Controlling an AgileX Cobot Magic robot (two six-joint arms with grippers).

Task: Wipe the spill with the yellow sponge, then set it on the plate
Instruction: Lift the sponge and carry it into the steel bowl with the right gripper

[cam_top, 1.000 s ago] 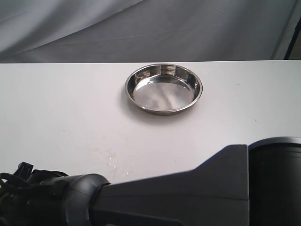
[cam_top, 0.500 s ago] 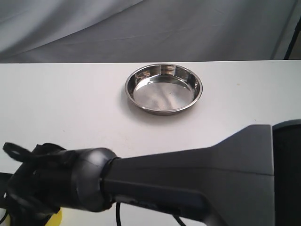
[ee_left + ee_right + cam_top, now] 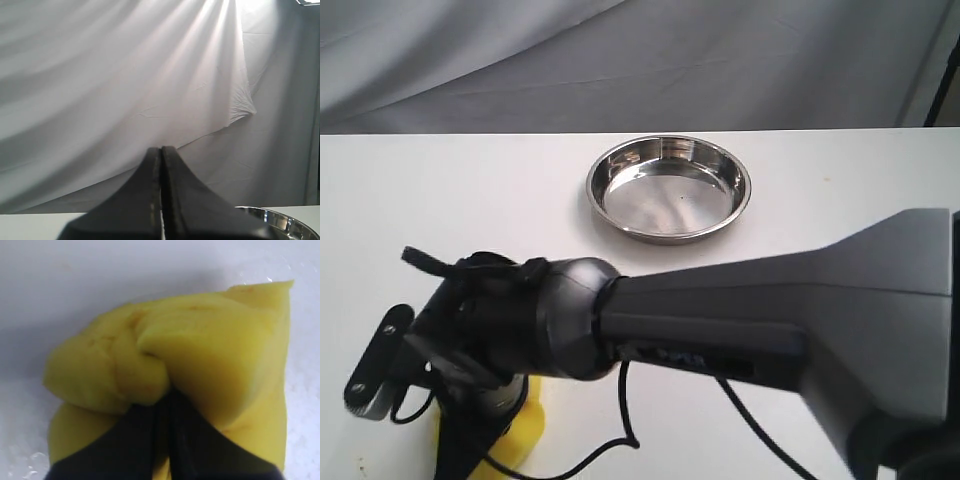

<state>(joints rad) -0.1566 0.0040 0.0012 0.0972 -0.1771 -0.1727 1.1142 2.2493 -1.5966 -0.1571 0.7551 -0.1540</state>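
Note:
The yellow sponge rests on the white table near its front left, mostly hidden under my right arm, which reaches across from the right. In the right wrist view my right gripper is shut on the sponge, which bulges and folds around the dark fingers. The spill is hidden under the arm and sponge. The plate, a shiny steel dish with nothing in it, stands at the back centre of the table. My left gripper is shut on nothing, raised and facing the backdrop, with the plate's rim just beside it.
A grey cloth backdrop hangs behind the table's far edge. Small wet droplets glisten on the white tabletop beside the sponge. The right arm's black wrist bracket and cables hang over the table's front left.
My right arm has swung further into the exterior view, its wrist moving away from the front edge and rightward, dragging the sponge along. More of the sponge shows now. The plate is unmoved.

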